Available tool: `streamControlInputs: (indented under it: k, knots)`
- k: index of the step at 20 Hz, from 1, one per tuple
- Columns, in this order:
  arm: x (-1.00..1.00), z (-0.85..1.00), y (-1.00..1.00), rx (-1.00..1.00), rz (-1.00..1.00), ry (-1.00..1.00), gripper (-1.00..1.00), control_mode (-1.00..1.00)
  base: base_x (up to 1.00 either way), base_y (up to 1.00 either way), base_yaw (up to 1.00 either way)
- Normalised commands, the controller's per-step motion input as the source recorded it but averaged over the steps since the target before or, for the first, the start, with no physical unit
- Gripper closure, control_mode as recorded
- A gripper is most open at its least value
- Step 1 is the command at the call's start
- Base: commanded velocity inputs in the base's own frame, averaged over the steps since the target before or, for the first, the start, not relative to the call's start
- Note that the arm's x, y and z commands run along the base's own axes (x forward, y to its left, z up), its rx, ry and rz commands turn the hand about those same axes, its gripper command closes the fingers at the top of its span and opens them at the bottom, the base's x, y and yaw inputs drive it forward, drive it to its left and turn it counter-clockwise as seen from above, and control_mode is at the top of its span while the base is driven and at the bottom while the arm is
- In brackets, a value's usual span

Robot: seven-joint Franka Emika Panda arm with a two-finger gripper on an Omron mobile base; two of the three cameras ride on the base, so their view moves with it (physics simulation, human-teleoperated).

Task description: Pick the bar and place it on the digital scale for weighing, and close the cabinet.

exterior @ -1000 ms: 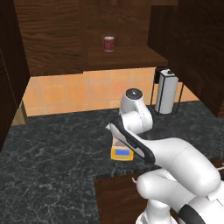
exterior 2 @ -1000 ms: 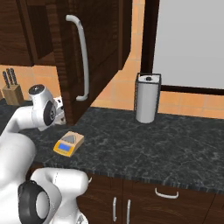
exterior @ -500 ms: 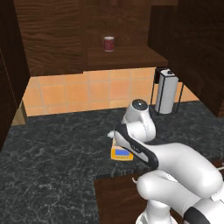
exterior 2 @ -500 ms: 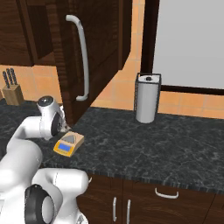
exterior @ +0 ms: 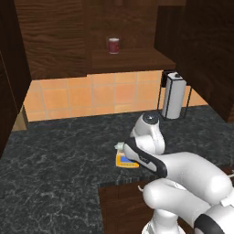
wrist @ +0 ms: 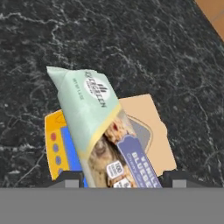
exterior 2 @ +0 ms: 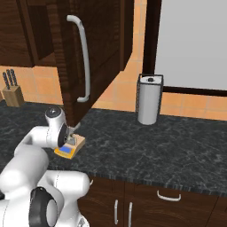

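Note:
In the hand view the bar (wrist: 98, 120), in a crinkled pale green and white wrapper, lies between my fingertips (wrist: 70, 178), and the gripper (wrist: 124, 179) is shut on it. Right beneath it is the digital scale (wrist: 151, 131), with its yellow edge and blue strip showing at the left and its tan plate at the right. I cannot tell whether the bar touches the plate. From the left base view the scale (exterior: 126, 161) peeks out beside my wrist, with the bar's tip (exterior: 119, 146) above it. The cabinet door (exterior 2: 102, 48) stands open, its silver handle (exterior 2: 83, 62) above the scale (exterior 2: 70, 149).
A paper towel holder (exterior 2: 149, 99) stands at the back of the dark marble counter (exterior 2: 177, 142). A knife block (exterior 2: 12, 91) sits far left. A dark red cup (exterior: 113, 45) is on the cabinet shelf. Drawer fronts (exterior 2: 168, 199) run below the counter.
My arm has folded down and the hand has dropped low over the scale, carrying the bar with it. The cabinet door has not moved.

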Motion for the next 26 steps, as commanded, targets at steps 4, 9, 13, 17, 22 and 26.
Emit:
streamControlInputs:
  k: [4,9,13,17,22,26]
  knots:
    - [0.13,-0.19,-0.13,0.00,0.00,0.00,1.00,-1.00,0.00,0.00,0.00]
    - [0.28,-0.21,0.00,0.00,0.00,-0.02,1.00,-1.00,0.00,0.00,0.00]
    - [0.08,-0.34,0.00,0.00,0.00,0.00,1.00,-1.00,0.00,0.00,0.00]
    - [0.09,-0.30,-0.01,0.00,0.00,0.00,1.00,-1.00,0.00,0.00,0.00]
    - [0.06,-0.33,0.00,0.00,0.01,0.01,1.00,-1.00,0.00,0.00,0.00]
    - [-0.01,-0.24,0.00,0.00,0.00,0.03,1.00,-1.00,0.00,0.00,0.00]
